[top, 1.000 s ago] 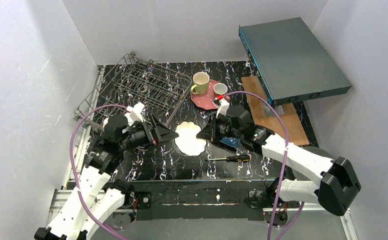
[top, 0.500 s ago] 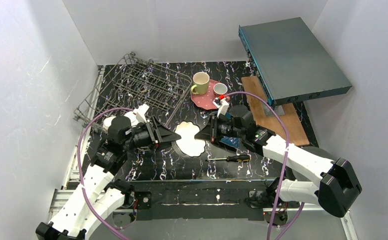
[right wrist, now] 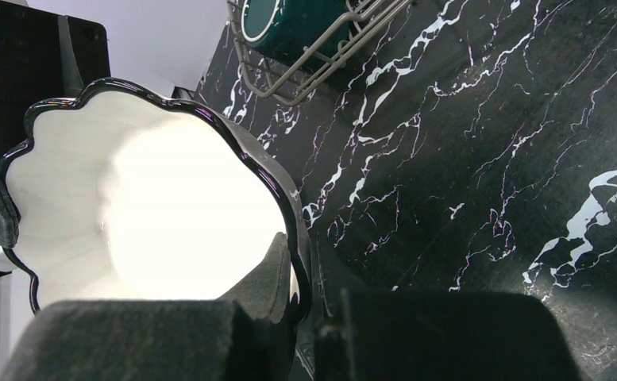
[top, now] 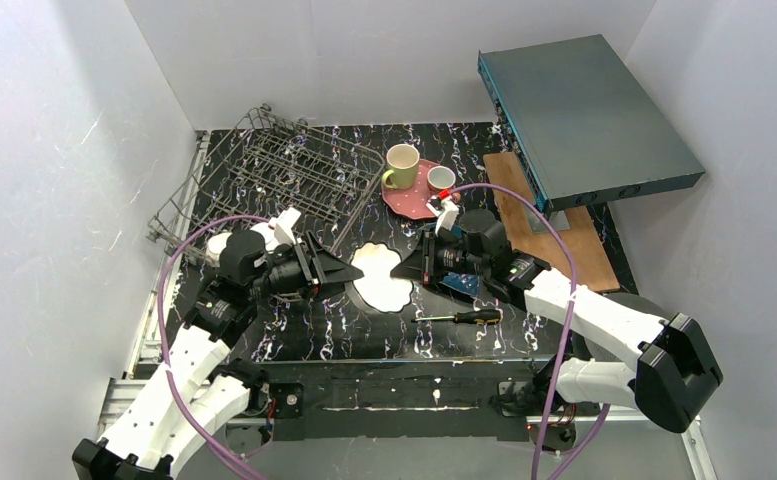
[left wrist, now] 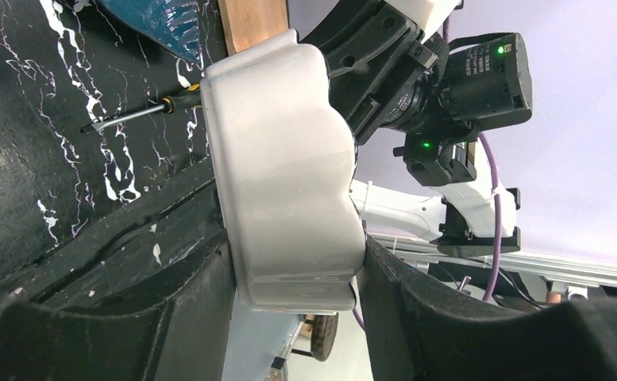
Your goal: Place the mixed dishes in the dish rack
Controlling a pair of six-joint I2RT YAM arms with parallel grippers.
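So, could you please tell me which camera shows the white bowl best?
The right wrist view: the white bowl is close, showing its pale inside and dark scalloped rim. The left wrist view shows only its outer wall; the top view shows it small.

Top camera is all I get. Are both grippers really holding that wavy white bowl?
Observer: The right wrist view shows the right gripper pinching the rim of the white bowl, one finger inside and one outside.
Operator: And the left one?
Observer: The left gripper has the bowl's outer wall between its fingers, and both seem to touch it.
Operator: Is anything in the rack?
Observer: Yes, a dark green cup sits inside the dish rack, by its edge.
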